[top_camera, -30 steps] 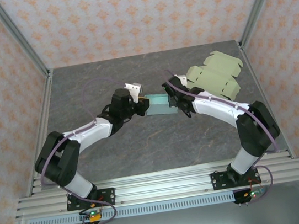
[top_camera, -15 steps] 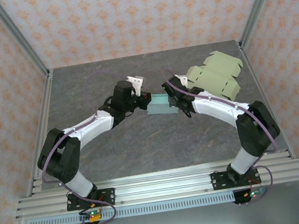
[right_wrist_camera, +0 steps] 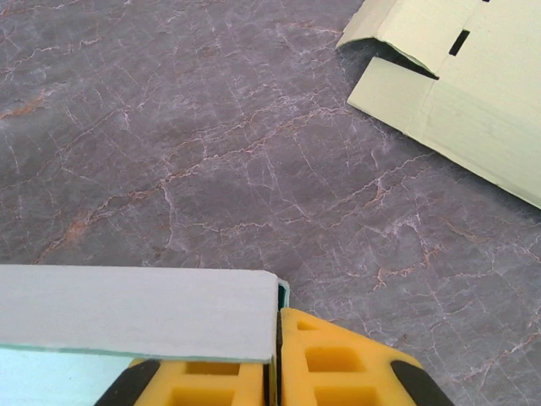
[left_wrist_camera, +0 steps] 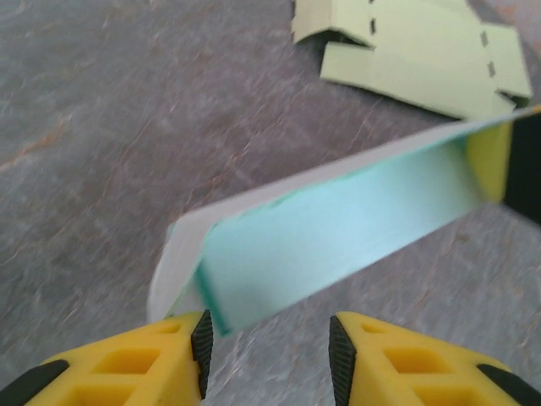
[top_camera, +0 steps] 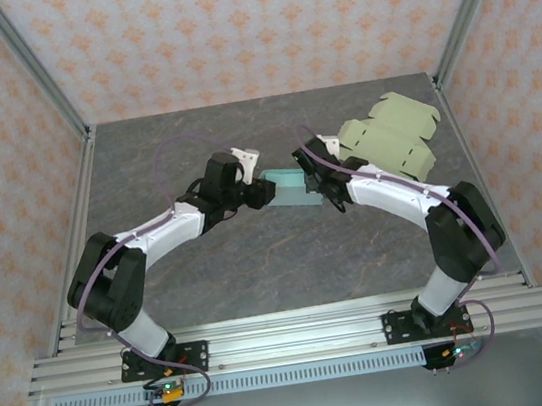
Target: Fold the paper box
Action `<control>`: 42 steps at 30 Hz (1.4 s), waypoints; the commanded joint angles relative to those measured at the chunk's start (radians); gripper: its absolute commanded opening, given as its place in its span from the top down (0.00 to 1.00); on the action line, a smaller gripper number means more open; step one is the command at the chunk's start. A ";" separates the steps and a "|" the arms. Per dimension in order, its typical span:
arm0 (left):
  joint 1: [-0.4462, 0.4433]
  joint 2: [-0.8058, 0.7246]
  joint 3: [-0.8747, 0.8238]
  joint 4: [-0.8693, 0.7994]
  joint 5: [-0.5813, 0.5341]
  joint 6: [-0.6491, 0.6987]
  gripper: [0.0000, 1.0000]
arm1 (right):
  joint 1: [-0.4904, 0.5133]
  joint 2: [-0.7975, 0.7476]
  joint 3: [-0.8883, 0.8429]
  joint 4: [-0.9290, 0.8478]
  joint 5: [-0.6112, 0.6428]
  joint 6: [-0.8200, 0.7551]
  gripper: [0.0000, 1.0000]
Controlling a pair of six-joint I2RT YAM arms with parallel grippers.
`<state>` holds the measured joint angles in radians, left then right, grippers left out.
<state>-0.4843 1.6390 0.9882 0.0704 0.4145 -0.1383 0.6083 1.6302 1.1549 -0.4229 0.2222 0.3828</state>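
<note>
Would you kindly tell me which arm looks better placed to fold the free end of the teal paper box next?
Probably the left: the left gripper stands open at the free end of the teal paper box, while the right gripper is shut on its other end, steadying it.

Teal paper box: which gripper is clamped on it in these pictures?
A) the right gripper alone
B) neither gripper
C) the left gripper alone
A: the right gripper is shut on a thin wall of the teal paper box, while the left gripper stands open, its fingers apart at the box's other end.
</note>
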 commanded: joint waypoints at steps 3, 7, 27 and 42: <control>0.029 0.025 0.041 -0.012 0.029 0.084 0.58 | 0.008 0.028 0.020 -0.034 0.013 0.013 0.89; 0.034 0.047 0.085 -0.010 0.051 0.100 0.57 | 0.007 0.028 0.017 -0.035 0.011 0.010 0.89; 0.064 0.110 0.231 -0.120 0.138 0.154 0.44 | 0.007 0.027 0.017 -0.039 0.013 0.011 0.90; 0.070 0.080 0.192 -0.166 0.190 0.174 0.61 | 0.008 0.023 0.017 -0.041 0.016 0.018 0.90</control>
<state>-0.4179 1.7435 1.1931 -0.0647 0.5728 0.0051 0.6109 1.6394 1.1599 -0.4229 0.2363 0.3927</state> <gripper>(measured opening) 0.388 0.104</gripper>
